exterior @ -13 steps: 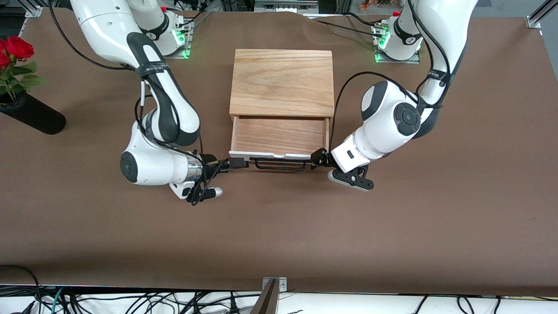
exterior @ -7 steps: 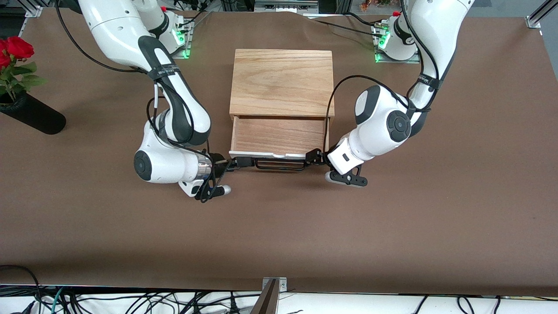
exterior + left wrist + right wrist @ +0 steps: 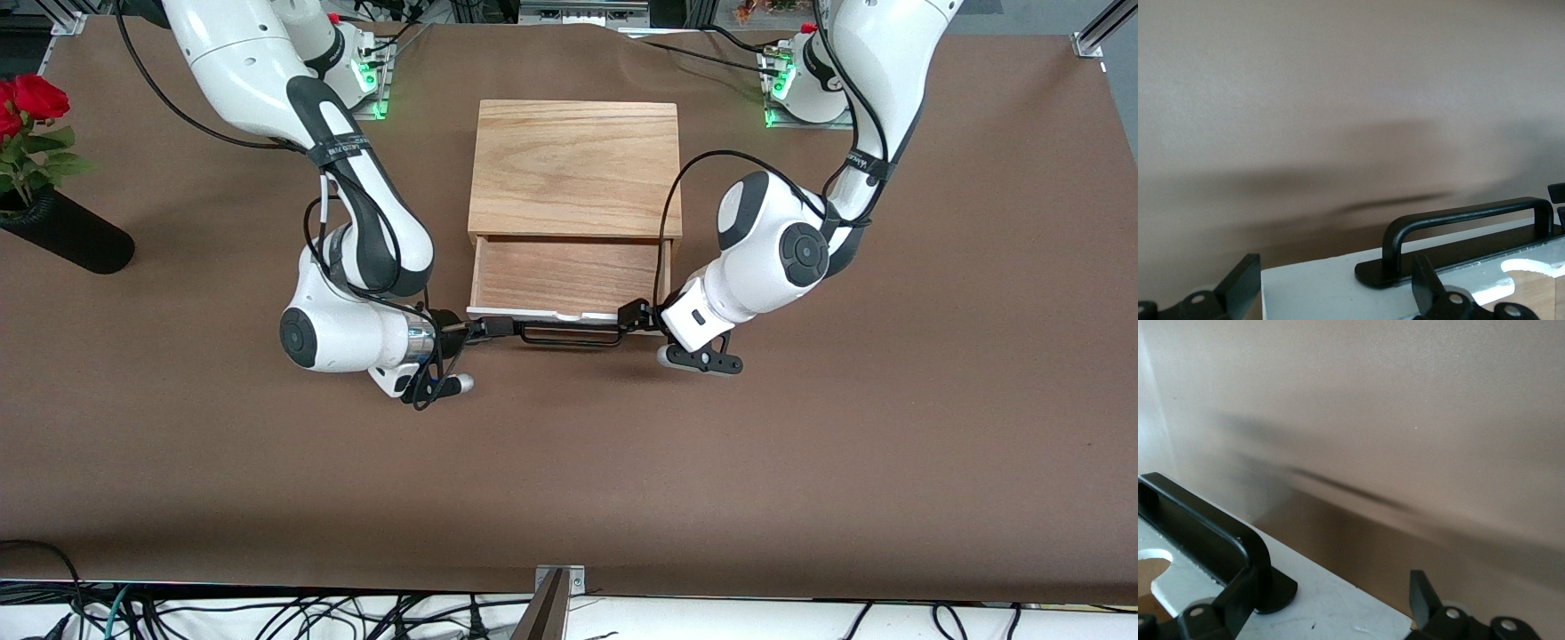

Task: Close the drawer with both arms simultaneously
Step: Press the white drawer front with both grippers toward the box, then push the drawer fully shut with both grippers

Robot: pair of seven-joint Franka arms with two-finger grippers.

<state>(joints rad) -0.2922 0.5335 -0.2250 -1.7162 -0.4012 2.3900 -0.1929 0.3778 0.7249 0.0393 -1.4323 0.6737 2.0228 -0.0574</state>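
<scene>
The drawer (image 3: pixel 569 276) stands pulled out of the light oak box (image 3: pixel 576 169), with its white front panel (image 3: pixel 560 314) and black wire handle (image 3: pixel 569 336) facing the front camera. My right gripper (image 3: pixel 494 328) is open at the panel's end toward the right arm, and in the right wrist view (image 3: pixel 1331 605) the panel corner (image 3: pixel 1338 613) lies between its fingers, beside the handle (image 3: pixel 1201 530). My left gripper (image 3: pixel 633 316) is open at the panel's other end. In the left wrist view (image 3: pixel 1335 287) its fingers straddle the panel (image 3: pixel 1325 287) next to the handle (image 3: pixel 1458 220).
A black vase (image 3: pixel 67 236) with red roses (image 3: pixel 36 96) lies at the right arm's end of the table. The arm bases (image 3: pixel 356 76) (image 3: pixel 805 84) stand farther from the front camera than the box. Brown table surface (image 3: pixel 569 462) stretches nearer to the camera than the drawer.
Both grippers have moved inward along the front panel toward the handle's ends. The drawer has barely shifted.
</scene>
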